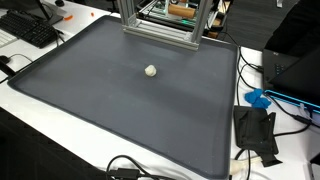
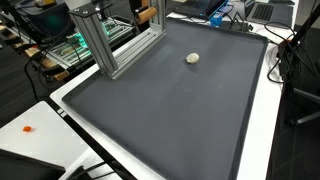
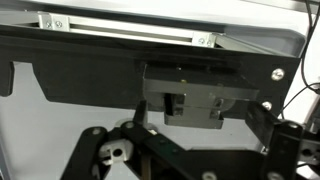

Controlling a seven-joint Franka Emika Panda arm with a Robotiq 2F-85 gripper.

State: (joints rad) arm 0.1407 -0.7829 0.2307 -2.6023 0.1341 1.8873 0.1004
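A small off-white ball (image 1: 150,71) lies alone on the dark grey mat (image 1: 100,100); it shows in both exterior views (image 2: 194,58), toward the mat's far part (image 2: 170,110). The arm and gripper are outside both exterior views. In the wrist view both fingers of my gripper (image 3: 190,165) show, with their black linkage parts, in the lower part. The fingertips are visible, wide apart. The wrist camera faces a dark box-like unit (image 3: 195,100) under a silver rail (image 3: 130,32), close up. The ball is not in the wrist view. Nothing is seen in the gripper.
An aluminium frame (image 1: 160,25) stands at the mat's far edge, also seen in an exterior view (image 2: 110,40). A keyboard (image 1: 30,28), cables (image 1: 130,170), a black device (image 1: 255,132) and a blue object (image 1: 258,98) lie on the white table around the mat.
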